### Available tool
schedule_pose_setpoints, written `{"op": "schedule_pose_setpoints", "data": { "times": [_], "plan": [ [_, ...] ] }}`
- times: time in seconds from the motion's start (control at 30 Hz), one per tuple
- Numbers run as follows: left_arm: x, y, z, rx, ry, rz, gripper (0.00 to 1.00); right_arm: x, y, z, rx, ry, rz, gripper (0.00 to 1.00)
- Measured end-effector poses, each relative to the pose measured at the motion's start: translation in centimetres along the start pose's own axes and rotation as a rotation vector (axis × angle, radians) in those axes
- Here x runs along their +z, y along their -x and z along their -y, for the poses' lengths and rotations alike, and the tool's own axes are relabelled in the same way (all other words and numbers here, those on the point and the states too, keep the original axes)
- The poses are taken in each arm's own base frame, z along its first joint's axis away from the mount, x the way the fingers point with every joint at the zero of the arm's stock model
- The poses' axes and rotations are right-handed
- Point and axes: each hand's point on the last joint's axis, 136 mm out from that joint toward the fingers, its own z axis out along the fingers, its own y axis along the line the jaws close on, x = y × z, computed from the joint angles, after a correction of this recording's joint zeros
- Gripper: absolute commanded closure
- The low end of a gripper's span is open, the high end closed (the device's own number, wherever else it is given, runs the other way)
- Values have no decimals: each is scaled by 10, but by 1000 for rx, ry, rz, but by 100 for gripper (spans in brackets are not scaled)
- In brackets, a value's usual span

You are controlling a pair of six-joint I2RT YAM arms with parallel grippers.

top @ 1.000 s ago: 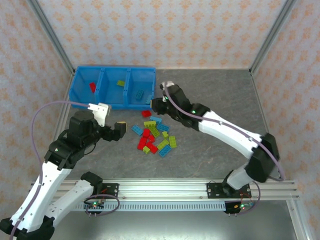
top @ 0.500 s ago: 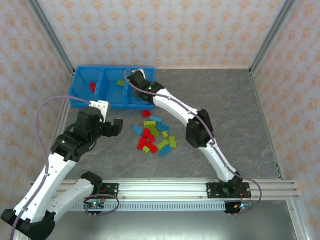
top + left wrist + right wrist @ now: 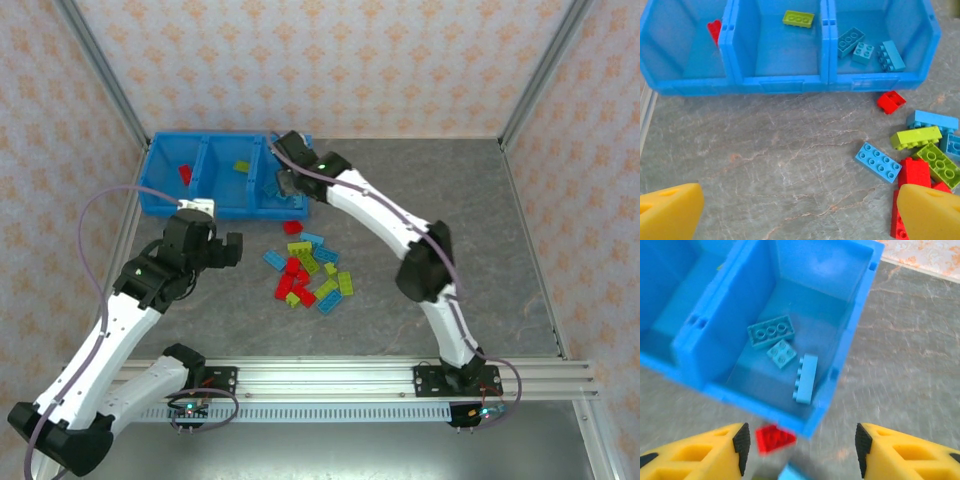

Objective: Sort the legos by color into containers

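The blue tray [image 3: 170,208] stands at the back left with three compartments. Its left one holds a red lego [image 3: 714,31] and its middle one a lime lego [image 3: 798,18]. Three light blue legos [image 3: 805,378] lie in the right one. My right gripper [image 3: 800,450] hovers open over that compartment's front corner, with nothing between its fingers. On the table, a loose pile of red, lime and blue legos [image 3: 305,270] lies in front of the tray. A single red lego [image 3: 891,101] sits just below the tray wall. My left gripper [image 3: 800,210] is open above bare table, left of the pile.
Metal frame posts and patterned walls close in the table at the back and sides. The aluminium rail [image 3: 330,378] with both arm bases runs along the near edge. Grey table stretches to the right of the pile.
My right arm swung from the pile's back edge to the tray's right compartment and its jaws opened. The left arm shifted slightly left and down, still open.
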Motion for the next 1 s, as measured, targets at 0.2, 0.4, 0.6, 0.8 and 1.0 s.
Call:
{"op": "schedule_pose_setpoints", "data": {
  "times": [0.2, 0.4, 0.6, 0.8, 1.0],
  "plan": [
    [23, -14, 18, -358, -39, -85, 5, -123, -35, 16, 53, 210, 52, 24],
    [78, -54, 72, -524, -83, -331, 12, -164, -113, 27, 141, 353, 15, 3],
    [118, -87, 96, -589, 27, -470, 16, -152, -175, 37, 251, 354, -94, 1],
    [152, -96, 107, -632, 111, -520, 22, -165, -173, 40, 304, 370, -64, 1],
    [175, -112, 111, -618, 157, -560, 34, -165, -174, 42, 326, 363, -68, 1]
  ]
}}
